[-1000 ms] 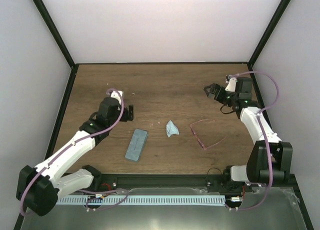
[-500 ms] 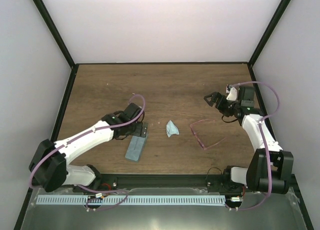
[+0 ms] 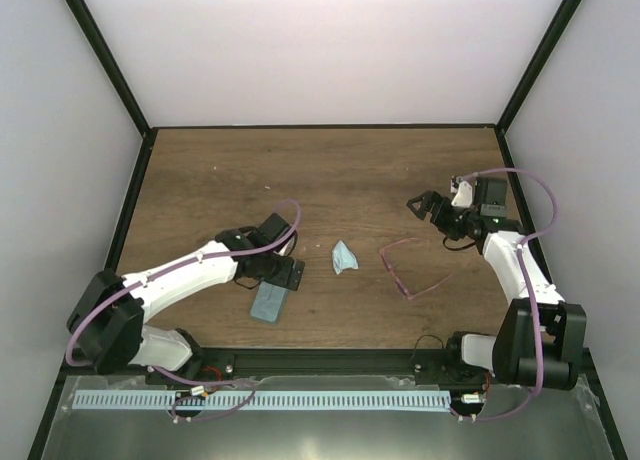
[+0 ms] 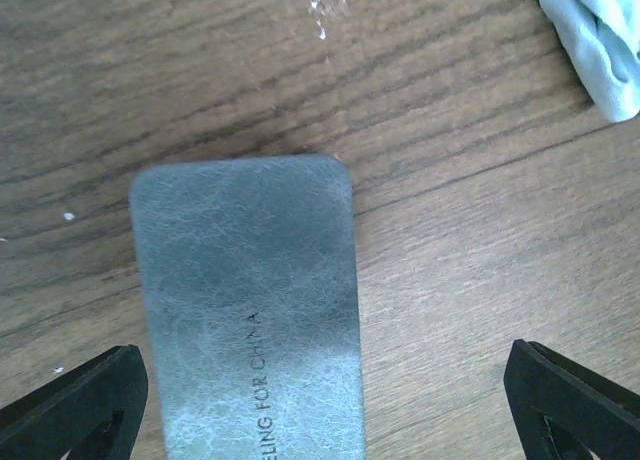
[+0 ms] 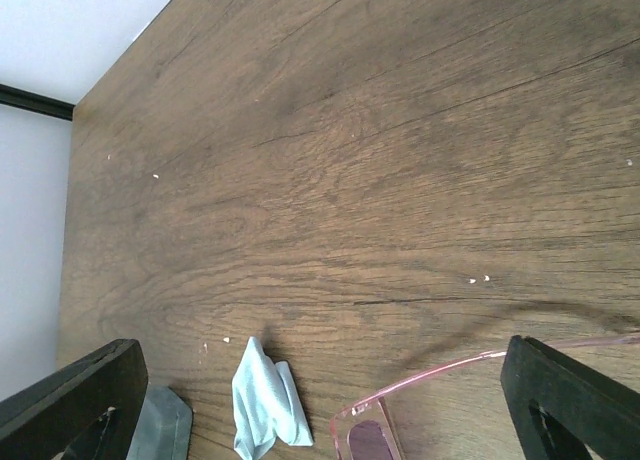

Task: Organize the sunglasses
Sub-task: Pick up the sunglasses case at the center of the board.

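White walls (image 3: 320,50) close in a brown wooden table (image 3: 340,170) edged with black framing. From where I stand, the left arm stretches low across the near left part of the board. The left gripper (image 3: 288,271) hangs over the far end of the grey-blue case (image 3: 265,306). The case lies flat and shut, with printed lettering running along its lid. In the left wrist view the gripper's two black fingertips (image 4: 75,405) sit at the bottom corners, spread wide, one on each side of the case. The left tip is near the case's long edge and the right one is well clear of it, over bare wood. I cannot tell whether either tip touches the case or the table. Nothing is gripped between them.

A small crumpled light-blue cloth (image 3: 344,257) lies to the right of the case, apart from it. Further right lie the sunglasses (image 3: 392,270), pink and translucent, flat on the wood with their thin arms unfolded. They sit between the cloth and the right arm, and neither gripper touches them.

The right gripper (image 3: 422,202) hovers just beyond the sunglasses, on the far right of the table, pointing toward the centre. Its fingers (image 5: 570,405) are spread wide and hold nothing. In the right wrist view, the pink rim and one lens of the sunglasses show at the bottom edge between the fingers. The cloth and a corner of the case lie farther off to the left in that view.
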Tool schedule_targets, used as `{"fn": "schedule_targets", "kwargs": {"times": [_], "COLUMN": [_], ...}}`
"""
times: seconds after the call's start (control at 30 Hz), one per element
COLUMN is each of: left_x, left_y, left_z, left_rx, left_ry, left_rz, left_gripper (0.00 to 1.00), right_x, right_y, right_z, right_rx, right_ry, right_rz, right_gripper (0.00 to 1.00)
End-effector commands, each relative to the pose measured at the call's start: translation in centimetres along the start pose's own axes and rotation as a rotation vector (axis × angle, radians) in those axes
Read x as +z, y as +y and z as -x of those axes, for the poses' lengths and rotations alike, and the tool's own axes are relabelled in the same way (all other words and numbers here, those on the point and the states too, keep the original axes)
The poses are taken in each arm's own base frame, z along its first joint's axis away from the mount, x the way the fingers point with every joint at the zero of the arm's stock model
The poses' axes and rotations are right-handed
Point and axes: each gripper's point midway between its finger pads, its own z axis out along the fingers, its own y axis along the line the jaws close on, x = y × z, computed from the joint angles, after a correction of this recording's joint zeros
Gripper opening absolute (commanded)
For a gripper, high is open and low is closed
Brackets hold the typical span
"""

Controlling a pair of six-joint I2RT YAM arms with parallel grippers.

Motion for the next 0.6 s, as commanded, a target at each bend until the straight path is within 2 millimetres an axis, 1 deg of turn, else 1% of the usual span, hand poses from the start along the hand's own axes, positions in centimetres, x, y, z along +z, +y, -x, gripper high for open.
{"fn": "schedule_targets", "kwargs": {"times": [0.0,0.2,0.4,0.53,0.57], "left_x": [0.8,1.5,3.1,3.7,3.8], "left_y": [-0.5,0.6,0.5,0.8,0.8], "left_z": [-1.3,-1.4,-2.2,-2.5,-2.5], "left_rx": [0.037,0.041,0.054,0.05,0.05], "left_ry": [0.062,0.077,0.118,0.127,0.128], "left_rz": [-0.019,0.044,0.04,0.055,0.058], "left_gripper": [1.0,1.0,0.98,0.98,0.97], "right_x": [0.1,0.3,0.4,0.5,0.5], "right_y": [-0.1,-0.2,-0.5,-0.8,-0.8], "right_z": [0.3,0.2,-0.3,-0.5,-0.5], "right_rx": [-0.001,0.007,0.012,0.006,0.004], "right_ry": [-0.003,0.002,0.017,0.025,0.026], "right_rz": [-0.003,0.0,-0.002,-0.016,-0.017], "right_gripper": [1.0,1.0,1.0,1.0,1.0]}}
